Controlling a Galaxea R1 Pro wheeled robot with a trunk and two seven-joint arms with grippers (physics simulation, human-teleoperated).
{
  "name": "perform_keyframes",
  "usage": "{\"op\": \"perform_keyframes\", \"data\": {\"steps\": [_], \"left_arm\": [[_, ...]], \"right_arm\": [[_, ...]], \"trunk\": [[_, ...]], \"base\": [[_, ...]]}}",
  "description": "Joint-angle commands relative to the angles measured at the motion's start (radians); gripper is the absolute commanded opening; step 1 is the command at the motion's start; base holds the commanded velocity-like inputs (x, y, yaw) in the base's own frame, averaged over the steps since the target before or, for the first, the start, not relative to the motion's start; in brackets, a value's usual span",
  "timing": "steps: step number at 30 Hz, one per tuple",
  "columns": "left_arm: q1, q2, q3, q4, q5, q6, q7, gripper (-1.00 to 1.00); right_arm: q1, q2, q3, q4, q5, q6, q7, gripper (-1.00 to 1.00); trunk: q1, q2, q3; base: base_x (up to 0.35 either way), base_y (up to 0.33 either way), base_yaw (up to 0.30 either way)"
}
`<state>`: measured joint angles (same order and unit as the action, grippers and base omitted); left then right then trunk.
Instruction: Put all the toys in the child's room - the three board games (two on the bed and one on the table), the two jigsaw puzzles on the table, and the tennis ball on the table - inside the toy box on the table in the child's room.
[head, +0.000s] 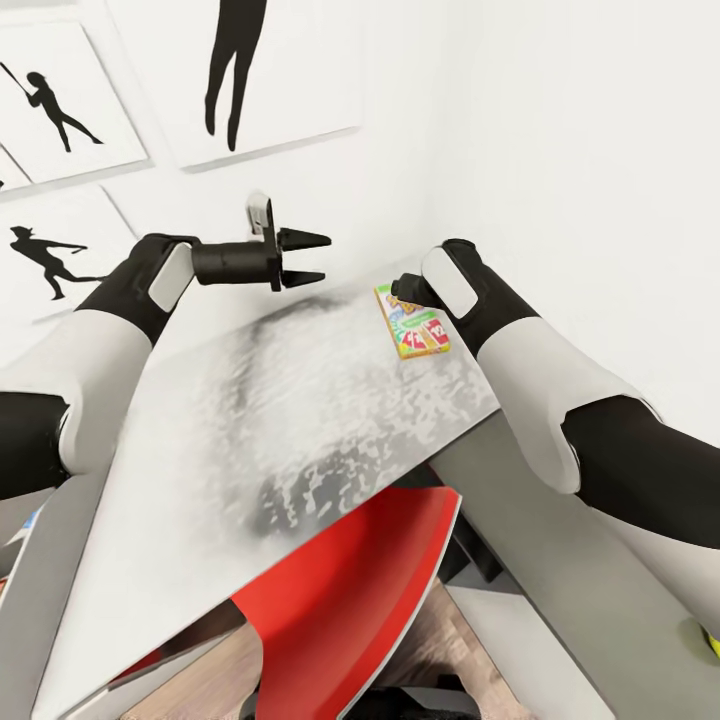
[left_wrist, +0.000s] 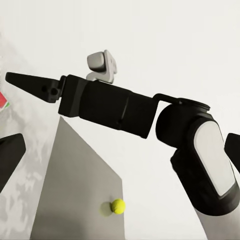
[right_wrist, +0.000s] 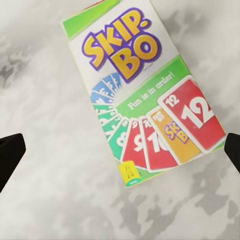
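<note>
A: Head view: the Skip-Bo box (head: 412, 321) lies right of centre on the mottled grey surface (head: 300, 400), under the right gripper (head: 405, 293), jaws spread, empty.
B: Tennis ball (left_wrist: 118, 205) unstowed; left gripper (head: 305, 259) open, empty.

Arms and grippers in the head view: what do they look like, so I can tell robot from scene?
Both arms alternate glossy white shells with black joint sections. Each wrist is a black housing with a rounded white panel. The left gripper is a black cylinder ending in two pointed black fingers, with a small white bracket on top. The right gripper shows black fingertips. No cables or markings visible.
</note>
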<state>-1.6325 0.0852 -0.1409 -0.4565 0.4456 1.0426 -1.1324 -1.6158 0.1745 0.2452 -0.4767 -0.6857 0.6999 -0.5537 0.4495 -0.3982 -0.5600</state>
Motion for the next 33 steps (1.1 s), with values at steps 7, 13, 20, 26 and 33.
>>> {"op": "perform_keyframes", "data": {"steps": [7, 13, 20, 26, 33], "left_arm": [[-0.001, -0.001, -0.007, 0.005, 0.001, 0.005, -0.004, 1.00], [-0.001, 0.000, -0.008, 0.005, 0.000, 0.005, -0.004, 1.00], [-0.001, 0.003, -0.009, 0.006, -0.001, 0.005, -0.004, 1.00], [-0.001, 0.001, -0.009, 0.005, -0.001, 0.005, -0.004, 1.00], [-0.001, 0.003, -0.009, 0.006, -0.002, 0.005, -0.004, 1.00]], "right_arm": [[-0.001, 0.000, 0.002, 0.000, -0.009, 0.002, -0.010, 1.00], [-0.004, 0.000, -0.002, 0.000, -0.009, 0.001, -0.013, 1.00], [-0.016, 0.000, -0.004, -0.001, -0.009, 0.001, -0.059, 1.00], [-0.028, 0.000, -0.005, 0.000, -0.009, 0.002, -0.081, 1.00], [-0.057, 0.000, -0.007, 0.000, -0.009, 0.004, -0.084, 1.00]], "trunk": [[0.000, -0.002, -0.013], [0.000, -0.002, -0.023], [0.000, -0.002, -0.034], [0.000, -0.002, -0.044], [0.000, -0.002, -0.056]], "base": [[0.000, 0.000, 0.000], [0.000, 0.000, 0.000], [0.000, 0.000, 0.000], [0.000, 0.000, 0.000], [0.000, 0.000, 0.000]]}}
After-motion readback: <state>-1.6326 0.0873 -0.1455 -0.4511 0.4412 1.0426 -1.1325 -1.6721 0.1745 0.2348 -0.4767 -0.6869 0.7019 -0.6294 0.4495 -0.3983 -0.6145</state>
